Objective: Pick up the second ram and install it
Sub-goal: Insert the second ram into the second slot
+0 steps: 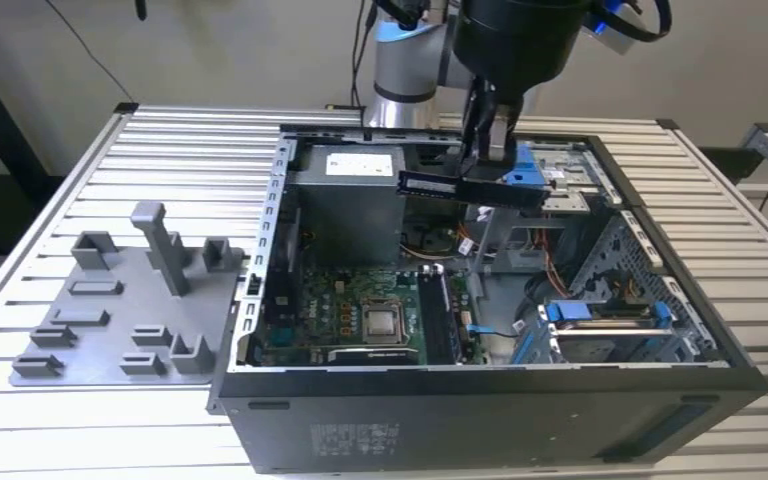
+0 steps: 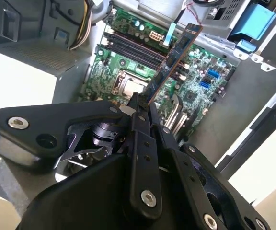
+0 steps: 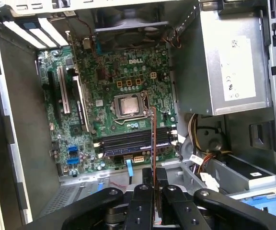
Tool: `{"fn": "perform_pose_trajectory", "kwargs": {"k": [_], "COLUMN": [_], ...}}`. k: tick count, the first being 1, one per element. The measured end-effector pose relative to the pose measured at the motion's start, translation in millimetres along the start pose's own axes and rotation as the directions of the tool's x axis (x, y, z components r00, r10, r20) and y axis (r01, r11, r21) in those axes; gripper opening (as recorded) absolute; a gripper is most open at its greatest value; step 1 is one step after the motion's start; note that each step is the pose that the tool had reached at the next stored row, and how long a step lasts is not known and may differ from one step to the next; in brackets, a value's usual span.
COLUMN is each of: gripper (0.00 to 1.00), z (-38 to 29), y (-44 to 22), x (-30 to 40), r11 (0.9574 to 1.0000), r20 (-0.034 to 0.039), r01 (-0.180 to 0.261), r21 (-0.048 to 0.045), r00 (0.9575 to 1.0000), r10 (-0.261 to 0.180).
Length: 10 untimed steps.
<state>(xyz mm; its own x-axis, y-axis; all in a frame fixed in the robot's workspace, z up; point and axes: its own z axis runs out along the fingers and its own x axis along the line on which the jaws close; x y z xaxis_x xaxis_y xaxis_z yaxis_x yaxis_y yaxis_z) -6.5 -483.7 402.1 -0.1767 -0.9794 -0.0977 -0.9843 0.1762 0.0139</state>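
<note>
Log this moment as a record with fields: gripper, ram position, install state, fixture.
gripper: shut on the second ram
ram position: long side roughly level, held in the air above the open computer case
install state: not seated; the ram is apart from the memory slots
fixture: grey fixture on the table, at the exterior view's left of the case

The second ram point(image 1: 471, 188) is a thin, long, dark stick with a row of black chips. It hangs level and on its long edge in the upper middle of the exterior view, pinched from above between the gripper point(image 1: 480, 162) fingers.
</note>
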Motion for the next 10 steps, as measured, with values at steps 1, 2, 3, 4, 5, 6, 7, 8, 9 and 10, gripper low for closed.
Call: {"fn": "perform_pose_trajectory", "kwargs": {"k": [1, 2, 3, 4, 5, 6, 7, 8, 9, 10], "gripper": [0.14, 0.14, 0.14, 0.14, 0.14, 0.14, 0.14, 0.14, 0.14, 0.14], "z": [0.1, 0.2, 0.3, 0.4, 0.5, 0.6, 0.6, 0.7, 0.8, 0.9], "y": [0.0, 0.0, 0.0, 0.0, 0.0, 0.0, 0.0, 0.0, 0.0, 0.0], "x": [0.0, 0.0, 0.0, 0.0, 0.0, 0.0, 0.0, 0.1, 0.1, 0.1], "r11": [1.0000, 0.9999, 0.9997, 0.9995, 0.9993, 0.9990, 0.9986, 0.9982, 0.9977, 0.9972], "r20": [0.0002, 0.0004, 0.0005, 0.0006, 0.0007, 0.0009, 0.0009, 0.0011, 0.0013, 0.0014], "r01": [-0.007, -0.015, -0.023, -0.030, -0.038, -0.045, -0.052, -0.060, -0.067, -0.074], "r21": [0.0008, 0.0015, 0.0023, 0.0030, 0.0037, 0.0044, 0.0052, 0.0059, 0.0066, 0.0073], "r00": [1.0000, 0.9999, 0.9997, 0.9995, 0.9993, 0.9990, 0.9986, 0.9982, 0.9978, 0.9972], "r10": [0.007, 0.015, 0.023, 0.030, 0.038, 0.045, 0.052, 0.060, 0.067, 0.074]}}
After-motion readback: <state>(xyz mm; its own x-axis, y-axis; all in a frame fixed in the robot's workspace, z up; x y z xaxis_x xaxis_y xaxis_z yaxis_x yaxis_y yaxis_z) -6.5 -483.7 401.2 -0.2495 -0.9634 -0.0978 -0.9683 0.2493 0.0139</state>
